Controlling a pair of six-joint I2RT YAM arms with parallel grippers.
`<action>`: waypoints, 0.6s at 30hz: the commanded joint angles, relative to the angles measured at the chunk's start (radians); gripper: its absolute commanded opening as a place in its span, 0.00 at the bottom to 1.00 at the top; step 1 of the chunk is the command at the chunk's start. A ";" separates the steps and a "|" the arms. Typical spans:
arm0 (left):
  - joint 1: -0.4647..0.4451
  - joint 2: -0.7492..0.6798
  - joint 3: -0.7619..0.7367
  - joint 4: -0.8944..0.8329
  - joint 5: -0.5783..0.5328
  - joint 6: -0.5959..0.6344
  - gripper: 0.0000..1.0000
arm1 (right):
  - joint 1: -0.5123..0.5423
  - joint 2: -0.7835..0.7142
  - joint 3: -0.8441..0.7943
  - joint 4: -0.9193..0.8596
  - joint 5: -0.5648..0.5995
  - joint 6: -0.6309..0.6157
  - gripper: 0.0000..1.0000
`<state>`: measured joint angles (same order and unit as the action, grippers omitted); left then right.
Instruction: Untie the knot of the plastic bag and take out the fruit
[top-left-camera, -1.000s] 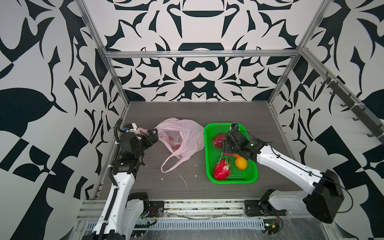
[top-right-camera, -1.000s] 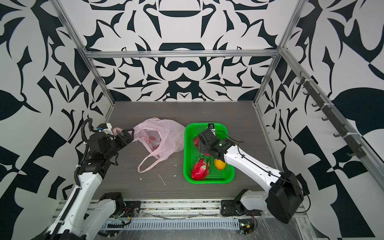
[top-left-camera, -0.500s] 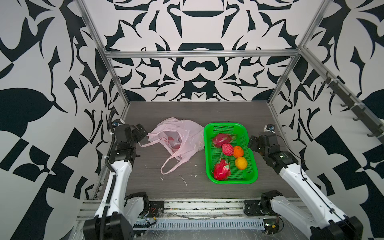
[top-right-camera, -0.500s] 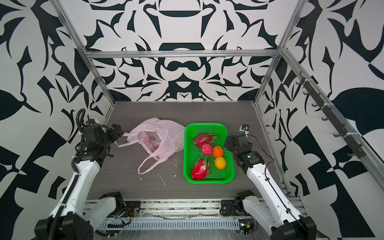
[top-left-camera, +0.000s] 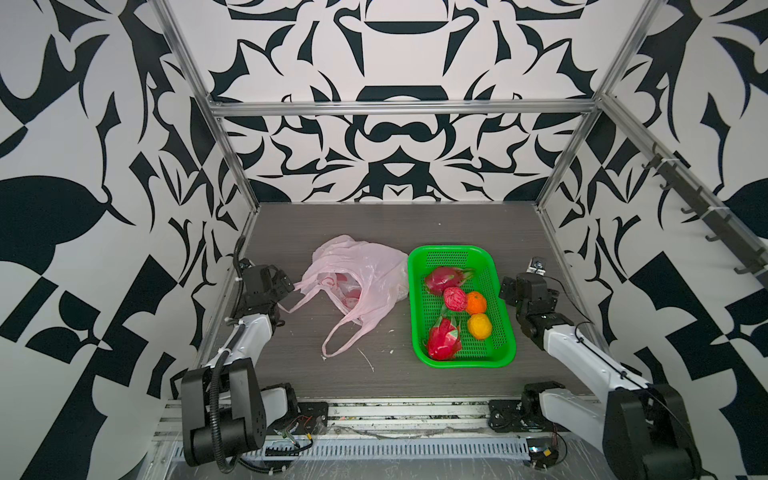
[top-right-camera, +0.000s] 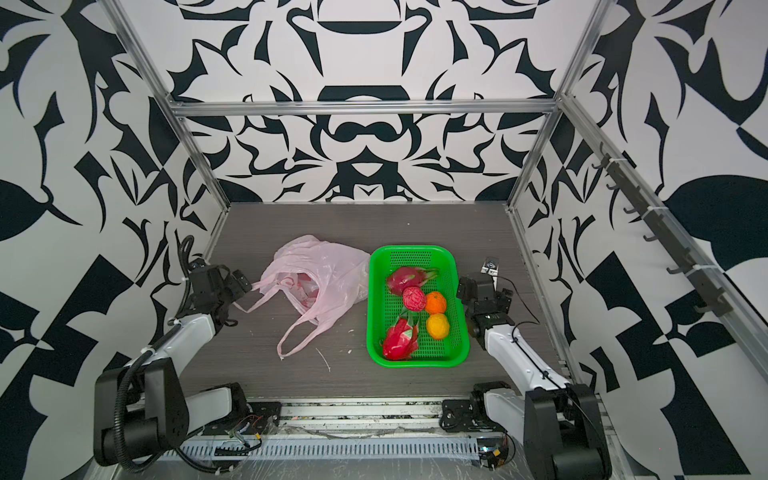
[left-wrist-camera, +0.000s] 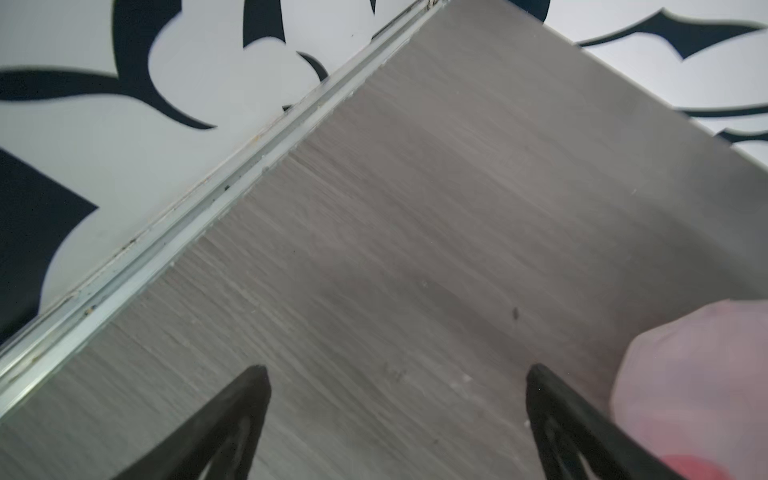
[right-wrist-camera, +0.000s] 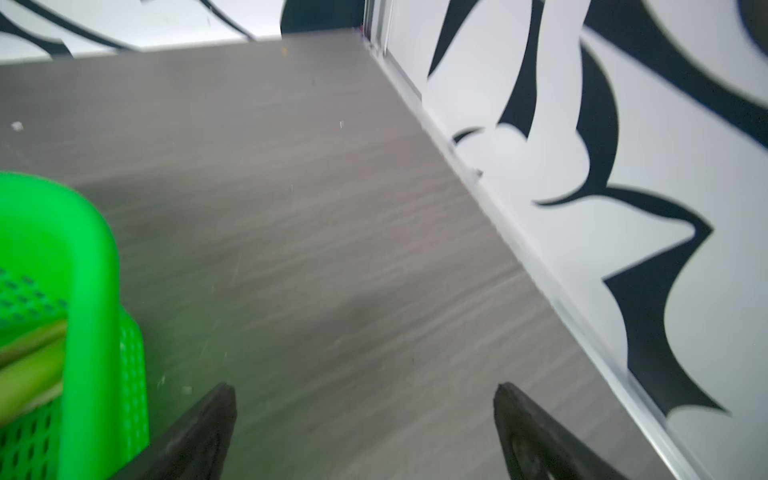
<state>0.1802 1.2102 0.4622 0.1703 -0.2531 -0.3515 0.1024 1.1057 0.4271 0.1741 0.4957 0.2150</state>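
A thin translucent pink plastic bag (top-left-camera: 365, 266) lies crumpled on the grey wood-grain table (top-left-camera: 395, 220), left of centre in both top views, its right side against the left wall of a green perforated plastic basket (top-left-camera: 446, 248). The bag's two loop handles lie apart and untied: one handle (top-left-camera: 301, 291) stretches left towards the left arm (top-left-camera: 249, 332), the other handle (top-left-camera: 345, 340) trails towards the lower edge of the frame. A red patch (top-left-camera: 347, 291) shows through the film; whether it is print or something inside cannot be told. The left jaws stand wide apart at the left-middle of the top views and grip nothing. The left wrist view shows bare table between the fingertips (left-wrist-camera: 257, 374) and pink film (left-wrist-camera: 685, 374) just outside one of them. All five pieces of fruit lie in the basket: a magenta dragon fruit (top-left-camera: 446, 280) at the far end, a round bumpy red-pink fruit (top-left-camera: 455, 298) touching an orange (top-left-camera: 476, 302), a second orange (top-left-camera: 479, 325) and a second dragon fruit (top-left-camera: 442, 338) nearer the bottom. The right jaws, at the right-middle, are also spread wide and empty over bare table just right of the basket, clear of the fruit.
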 joint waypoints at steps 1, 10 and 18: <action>0.001 -0.020 -0.071 0.255 0.013 0.063 1.00 | 0.005 0.082 -0.053 0.216 0.017 -0.106 1.00; -0.060 0.022 -0.120 0.386 0.130 0.123 0.99 | 0.004 0.306 -0.036 0.558 -0.202 -0.177 1.00; -0.122 0.057 -0.197 0.660 0.227 0.195 0.99 | 0.003 0.441 -0.120 0.824 -0.226 -0.197 0.99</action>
<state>0.0673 1.2533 0.2882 0.6613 -0.0837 -0.1978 0.0998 1.5196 0.3622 1.0203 0.3111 0.0750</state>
